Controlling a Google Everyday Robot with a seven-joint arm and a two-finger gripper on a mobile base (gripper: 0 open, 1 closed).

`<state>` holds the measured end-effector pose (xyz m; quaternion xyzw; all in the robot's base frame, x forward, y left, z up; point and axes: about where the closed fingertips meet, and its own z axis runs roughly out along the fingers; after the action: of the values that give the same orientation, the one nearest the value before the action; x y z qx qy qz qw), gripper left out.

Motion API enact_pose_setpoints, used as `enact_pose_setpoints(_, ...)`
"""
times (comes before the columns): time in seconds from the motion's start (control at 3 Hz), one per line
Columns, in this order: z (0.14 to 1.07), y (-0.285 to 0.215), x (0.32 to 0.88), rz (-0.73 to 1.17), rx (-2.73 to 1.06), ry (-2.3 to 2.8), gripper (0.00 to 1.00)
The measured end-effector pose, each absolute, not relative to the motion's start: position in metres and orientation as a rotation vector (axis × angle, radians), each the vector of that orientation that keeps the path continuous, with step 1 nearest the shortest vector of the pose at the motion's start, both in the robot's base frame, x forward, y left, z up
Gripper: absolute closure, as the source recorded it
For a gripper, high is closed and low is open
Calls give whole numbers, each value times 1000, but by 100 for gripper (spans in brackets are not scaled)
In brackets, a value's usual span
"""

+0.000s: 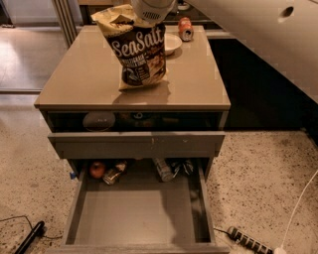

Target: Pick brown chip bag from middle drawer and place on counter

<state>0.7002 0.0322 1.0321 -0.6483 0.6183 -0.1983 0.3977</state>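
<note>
Power strip (247, 242): lay on the floor, right of the cabinet.
Middle drawer (134, 221): stood pulled out; small items lay along its rear.
Upper drawer (136, 144): sat slightly open.
Counter (79, 84): carried bag, bowl and can.
Bag (140, 52): stood upright on the counter, lettering toward the camera.
Bowl (172, 43): sat just behind the bag, to the right.
Can (185, 29): lay beyond the bowl.
Gripper (147, 12): sat at the bag's top; grip state could not be told.
</note>
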Motion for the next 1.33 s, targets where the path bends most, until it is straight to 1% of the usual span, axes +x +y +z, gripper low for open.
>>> enact_pose_setpoints(0.67,1019,33,696,-491,-1668,1576,100)
enact_pose_setpoints(1.0,1019,33,696,-491,-1668,1576,82)
enact_pose_setpoints(1.33,1019,33,696,-491,-1668,1576,50)
